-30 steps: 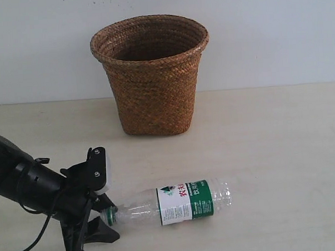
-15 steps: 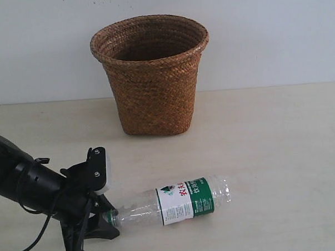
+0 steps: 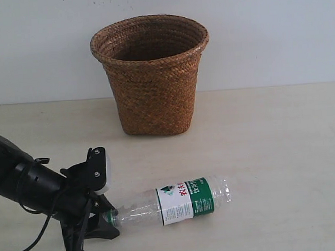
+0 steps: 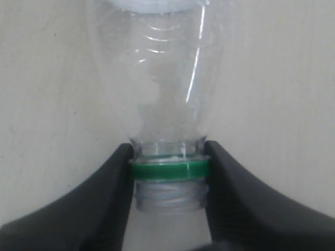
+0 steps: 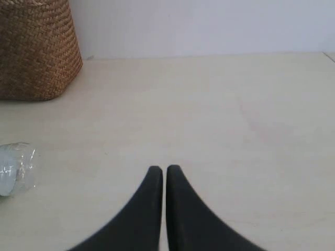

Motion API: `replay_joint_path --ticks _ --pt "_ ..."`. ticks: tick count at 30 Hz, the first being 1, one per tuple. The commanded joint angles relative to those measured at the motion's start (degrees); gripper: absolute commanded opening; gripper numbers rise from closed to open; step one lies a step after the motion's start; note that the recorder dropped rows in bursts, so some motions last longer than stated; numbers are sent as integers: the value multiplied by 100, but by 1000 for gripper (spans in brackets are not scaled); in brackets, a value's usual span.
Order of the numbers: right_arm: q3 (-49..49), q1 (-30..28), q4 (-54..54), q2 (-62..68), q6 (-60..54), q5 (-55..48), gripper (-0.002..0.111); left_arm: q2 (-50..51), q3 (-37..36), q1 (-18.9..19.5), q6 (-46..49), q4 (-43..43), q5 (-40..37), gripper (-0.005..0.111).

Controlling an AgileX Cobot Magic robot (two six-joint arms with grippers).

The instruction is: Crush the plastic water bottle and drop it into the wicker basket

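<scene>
The plastic water bottle [image 3: 182, 201] lies on its side on the table in front of the wicker basket [image 3: 152, 98], its green-and-white label facing up. My left gripper [image 3: 107, 217] is shut on the bottle's neck at its left end. In the left wrist view the black fingers [image 4: 112, 178] press both sides of the green ring on the bottle [image 4: 157, 78], and the threaded mouth is bare, with no cap. My right gripper [image 5: 164, 168] is shut on nothing, well above bare table, and is out of the exterior view. The bottle's base [image 5: 13, 170] shows at the edge of the right wrist view.
The basket [image 5: 36, 52] stands upright against the white back wall, with its mouth open upward. The left arm [image 3: 25, 184] and its cable lie low at the table's front left. Pale tabletop [image 3: 280, 154] spreads to the right of the bottle.
The left gripper's fingers closed onto the bottle's neck, and the bottle's far end shifted slightly. Over the last half second nothing moved in the exterior view.
</scene>
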State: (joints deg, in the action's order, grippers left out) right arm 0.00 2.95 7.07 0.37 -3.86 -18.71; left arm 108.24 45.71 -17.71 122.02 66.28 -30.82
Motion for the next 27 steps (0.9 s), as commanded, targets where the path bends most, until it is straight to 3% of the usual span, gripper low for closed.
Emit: replay_joint_path --ticks 1,8,12,16,27 --pt "0 -8 7 -37 -17 513 0 9 14 -17 18 75 -66 4" --pt "0 -8 7 -37 -17 2007 0 9 14 -17 18 75 -66 4" --pt "0 3 605 -37 1078 2875 0 9 14 -17 18 75 -66 4" --pt "0 3 378 11 1787 3687 0 9 14 -17 18 75 -66 4" --pt "-1273 3 -787 2736 2041 4938 0 9 14 -17 18 75 -66 4"
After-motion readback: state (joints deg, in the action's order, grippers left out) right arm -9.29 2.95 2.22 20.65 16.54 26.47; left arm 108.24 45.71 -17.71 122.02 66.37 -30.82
